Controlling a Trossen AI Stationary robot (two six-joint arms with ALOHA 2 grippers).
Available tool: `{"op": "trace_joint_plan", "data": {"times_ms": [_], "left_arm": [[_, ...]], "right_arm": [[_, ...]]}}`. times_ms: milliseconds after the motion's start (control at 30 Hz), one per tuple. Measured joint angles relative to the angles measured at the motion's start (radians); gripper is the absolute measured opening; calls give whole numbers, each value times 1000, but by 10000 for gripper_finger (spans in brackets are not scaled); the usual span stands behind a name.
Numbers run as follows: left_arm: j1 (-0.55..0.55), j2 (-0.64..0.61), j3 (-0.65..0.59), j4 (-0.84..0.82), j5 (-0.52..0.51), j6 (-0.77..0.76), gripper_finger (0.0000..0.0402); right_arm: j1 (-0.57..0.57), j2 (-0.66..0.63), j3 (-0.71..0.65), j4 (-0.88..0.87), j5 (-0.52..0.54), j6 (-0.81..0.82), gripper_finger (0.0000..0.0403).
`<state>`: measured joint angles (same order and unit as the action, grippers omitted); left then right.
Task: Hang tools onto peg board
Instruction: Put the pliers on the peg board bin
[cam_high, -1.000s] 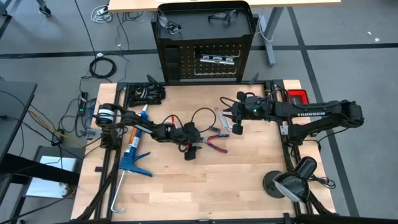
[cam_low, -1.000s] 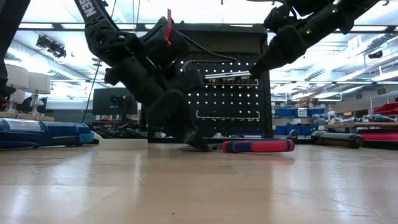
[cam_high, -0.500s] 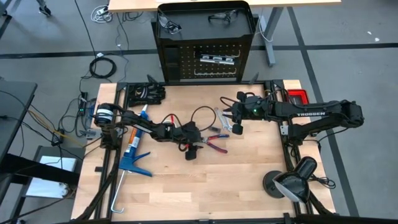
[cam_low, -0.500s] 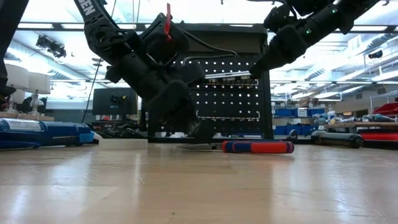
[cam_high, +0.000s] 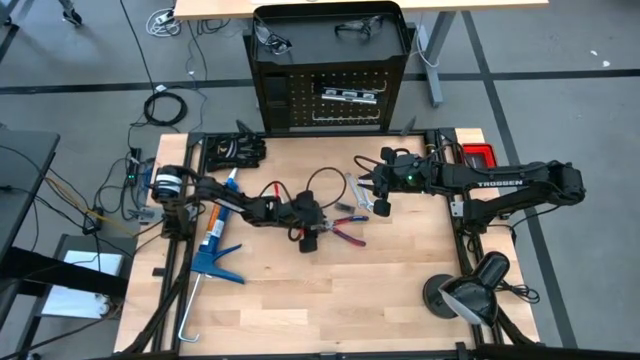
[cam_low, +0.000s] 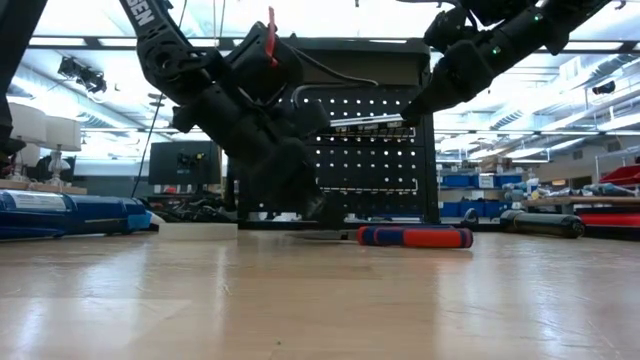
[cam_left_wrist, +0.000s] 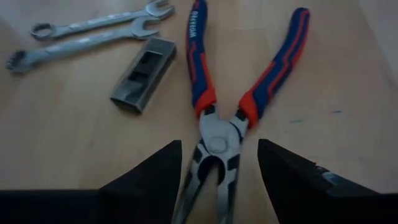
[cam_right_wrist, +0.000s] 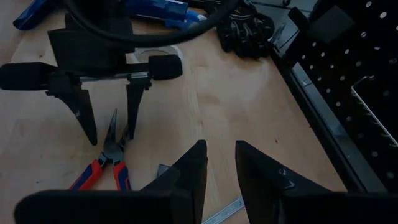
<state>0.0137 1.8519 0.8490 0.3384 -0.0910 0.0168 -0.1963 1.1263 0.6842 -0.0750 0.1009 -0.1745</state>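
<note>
The red-and-blue-handled pliers (cam_left_wrist: 249, 81) lie flat on the wooden table (cam_high: 400, 290), handles spread. My left gripper (cam_left_wrist: 217, 180) is open and low over them. Its fingers stand on either side of the pliers' steel nose (cam_right_wrist: 112, 134) without touching it. Two silver wrenches (cam_left_wrist: 93, 31) and a small black-and-silver bar (cam_left_wrist: 144, 74) lie just beyond. My right gripper (cam_right_wrist: 221, 168) hovers above the table near the wrenches (cam_high: 355, 190), its fingers slightly apart with nothing between them. The peg board (cam_high: 330, 100) stands upright past the far edge. Safety glasses (cam_high: 355, 30) rest in its top tray.
A big blue caulking gun (cam_high: 215, 245) lies along the table's left side. Black gloves (cam_high: 238, 148) sit at the far left corner and a red box (cam_high: 478, 155) at the far right. A black lamp (cam_high: 465, 295) stands at the near right. The near half of the table is bare wood.
My left gripper's fingers have risen a little and now stand on either side of the pliers' nose. It stays open. The pliers and my right gripper have kept still.
</note>
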Motion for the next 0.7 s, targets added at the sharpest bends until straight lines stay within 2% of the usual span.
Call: {"op": "trace_joint_plan", "data": {"times_ms": [100, 333, 533, 700], "left_arm": [[20, 0, 0, -12, 61, -32, 224], [41, 0, 0, -45, 33, -46, 242], [41, -1, 0, -95, 51, 34, 265], [41, 1, 1, -114, 53, 85, 262]], "right_arm": [[0, 0, 0, 0, 0, 0, 95], [0, 0, 0, 0, -1, 0, 93], [0, 0, 0, 0, -1, 0, 95], [0, 0, 0, 0, -1, 0, 92]]}}
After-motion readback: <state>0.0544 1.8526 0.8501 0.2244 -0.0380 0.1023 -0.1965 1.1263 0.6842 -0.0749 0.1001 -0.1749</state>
